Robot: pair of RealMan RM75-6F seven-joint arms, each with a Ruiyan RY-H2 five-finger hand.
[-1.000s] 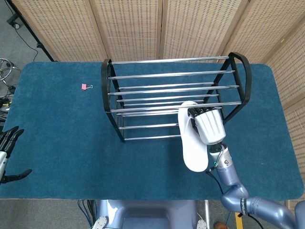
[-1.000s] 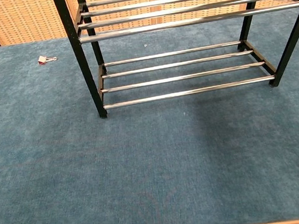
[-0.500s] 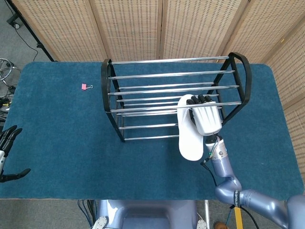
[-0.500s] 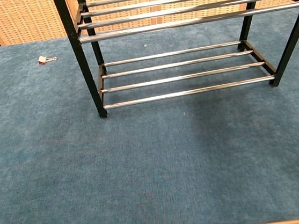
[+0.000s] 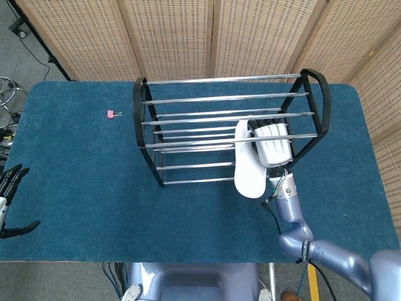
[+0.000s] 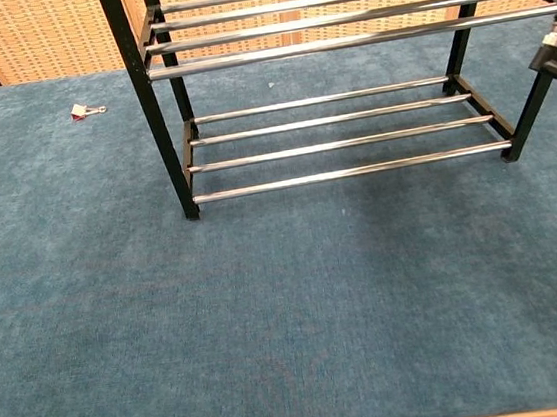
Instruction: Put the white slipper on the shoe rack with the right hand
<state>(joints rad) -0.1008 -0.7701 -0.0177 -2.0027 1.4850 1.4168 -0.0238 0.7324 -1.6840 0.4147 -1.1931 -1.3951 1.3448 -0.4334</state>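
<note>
White slipper (image 5: 249, 164) is held by the right hand (image 5: 272, 144) at centre-right of the head view, toe under the top bars of the shoe rack (image 5: 188, 98), heel overhanging the front. Left hand (image 5: 9, 200) is seen at the lower left edge, fingers spread, holding nothing.

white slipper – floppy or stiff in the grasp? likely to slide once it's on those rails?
The white slipper looks fairly stiff: its heel overhangs the shoe rack unsupported without visibly drooping while the right hand holds it. Probably light, since one hand carries it flat. On smooth chrome rails it may slide if nudged.
</note>
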